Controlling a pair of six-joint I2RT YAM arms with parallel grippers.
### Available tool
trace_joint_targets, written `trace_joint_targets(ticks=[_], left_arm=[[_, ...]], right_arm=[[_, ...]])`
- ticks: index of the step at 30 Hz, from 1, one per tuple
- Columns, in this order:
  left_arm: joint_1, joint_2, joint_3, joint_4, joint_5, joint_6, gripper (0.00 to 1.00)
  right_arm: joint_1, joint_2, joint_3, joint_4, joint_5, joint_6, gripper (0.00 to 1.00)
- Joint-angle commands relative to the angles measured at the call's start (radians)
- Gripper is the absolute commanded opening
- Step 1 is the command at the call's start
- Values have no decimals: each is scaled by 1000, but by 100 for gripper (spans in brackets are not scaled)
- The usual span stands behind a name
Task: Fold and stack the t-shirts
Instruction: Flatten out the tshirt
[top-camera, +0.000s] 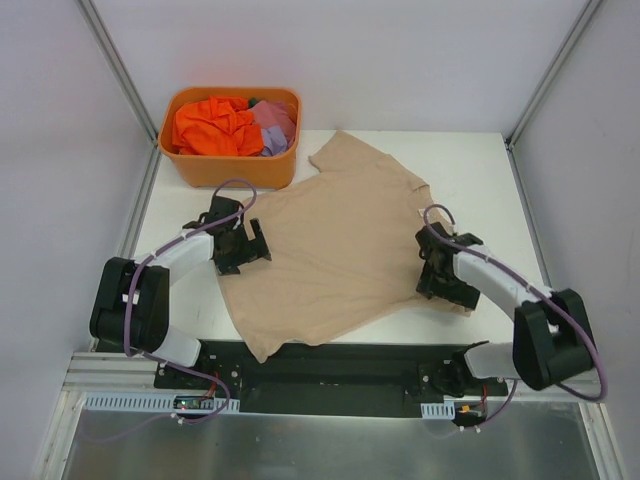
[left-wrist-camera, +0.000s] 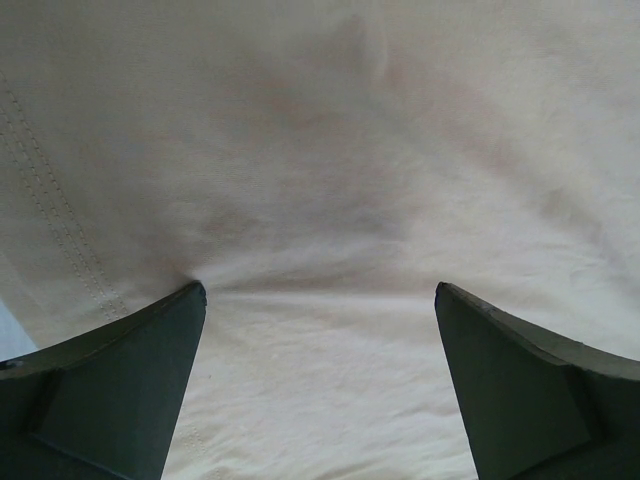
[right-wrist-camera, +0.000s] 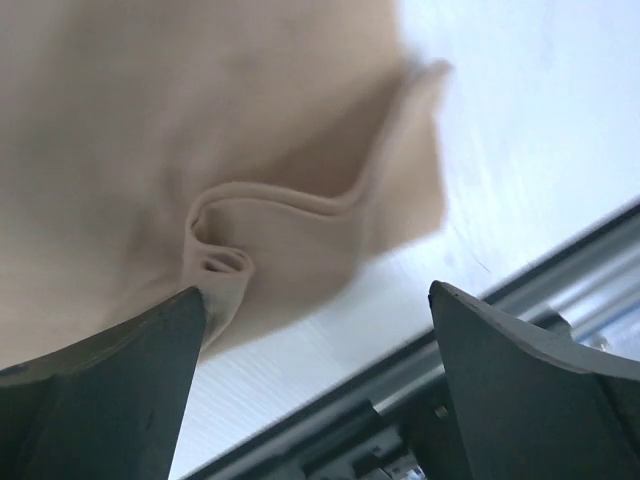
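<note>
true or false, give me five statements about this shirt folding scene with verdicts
The plain beige cloth t-shirt lies spread on the white table. True.
The orange plastic tub is empty. False: it holds a bright orange shirt and a lilac one.
On the left arm the jaws are clamped shut. False: they stand open over beige cloth.
On the right arm the jaws stand open beside a rumpled shirt edge. True.
The tub sits near the right arm. False: far left corner.
</note>
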Motion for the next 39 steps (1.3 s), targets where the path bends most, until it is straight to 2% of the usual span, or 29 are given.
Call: trace_joint_targets(ticks=[1, 4, 6, 12, 14, 16, 18, 20, 22, 23, 26, 29, 34, 37, 38, 39], left_arm=[[14, 42, 14, -29, -73, 45, 99], [16, 40, 21, -34, -55, 47, 99], [16, 31, 23, -35, -50, 50, 99], [17, -4, 15, -38, -55, 50, 99], [17, -6, 17, -38, -43, 44, 99], [17, -1, 20, -38, -24, 44, 99], [17, 0, 17, -38, -16, 42, 99], [16, -3, 12, -38, -12, 41, 99], [17, -9, 7, -38, -1, 38, 99], [17, -13, 4, -38, 3, 36, 99], [17, -33, -6, -38, 2, 35, 99], [17, -50, -13, -38, 2, 38, 99], [17, -59, -20, -38, -6, 38, 99], [17, -55, -19, -38, -6, 36, 99], [17, -52, -19, -38, -9, 36, 99], [17, -52, -19, -38, -10, 36, 99]], right_arm=[[-31, -195, -90, -229, 77, 157, 96], [-39, -377, -185, -193, -32, 138, 96], [-42, -503, -211, -186, -112, 192, 96], [-43, -862, -93, -408, 40, 295, 96], [-45, -956, -79, -349, 75, 248, 96], [-43, -1010, -101, -231, 30, 153, 96], [-45, -993, -130, -81, -108, 67, 96], [-43, -903, -151, 30, -240, 44, 97], [-45, -743, -145, 35, -310, 26, 98], [-42, -669, -136, 21, -311, 18, 99], [-39, -474, -124, -27, -236, 24, 92], [-37, -420, -156, 11, -192, 35, 89], [-37, -386, -222, 102, -264, 78, 71], [-39, -377, -249, 104, -274, 96, 67], [-37, -378, -256, 105, -276, 104, 62], [-39, -381, -262, 105, -278, 107, 52]])
